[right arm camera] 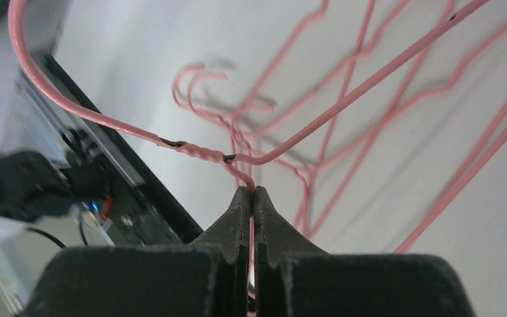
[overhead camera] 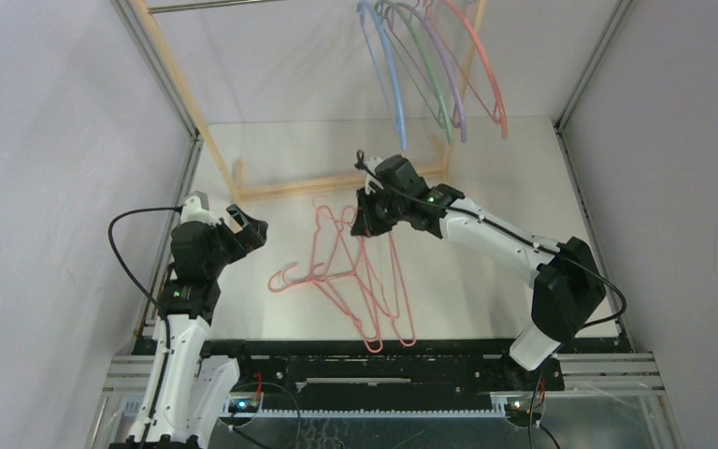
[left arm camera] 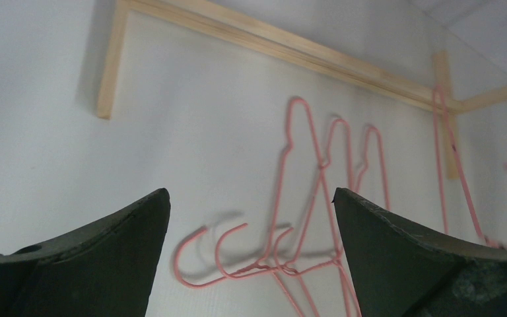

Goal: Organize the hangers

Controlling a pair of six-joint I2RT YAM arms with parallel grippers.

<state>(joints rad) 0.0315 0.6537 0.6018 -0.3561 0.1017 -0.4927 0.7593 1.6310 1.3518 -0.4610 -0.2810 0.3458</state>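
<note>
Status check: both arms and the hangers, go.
Left pincer open, left of pink pile. Right pincer shut on pink hanger at its twisted neck. Hung hangers at back. Nothing seen in the way.

Loose hangers [overhead camera: 363, 281] lie overlapped mid-table [overhead camera: 495, 253], hooks toward the left, between the two arms. Rack [overhead camera: 179, 89] stands along the far edge. Hung hangers [overhead camera: 430, 84] dangle high at its right end. Left gripper [overhead camera: 248, 229] sits left of the pile, apart from it. Right gripper [overhead camera: 371, 217] is at the pile's far end, with one hanger [right arm camera: 343, 105] pinched just below its neck.
</note>
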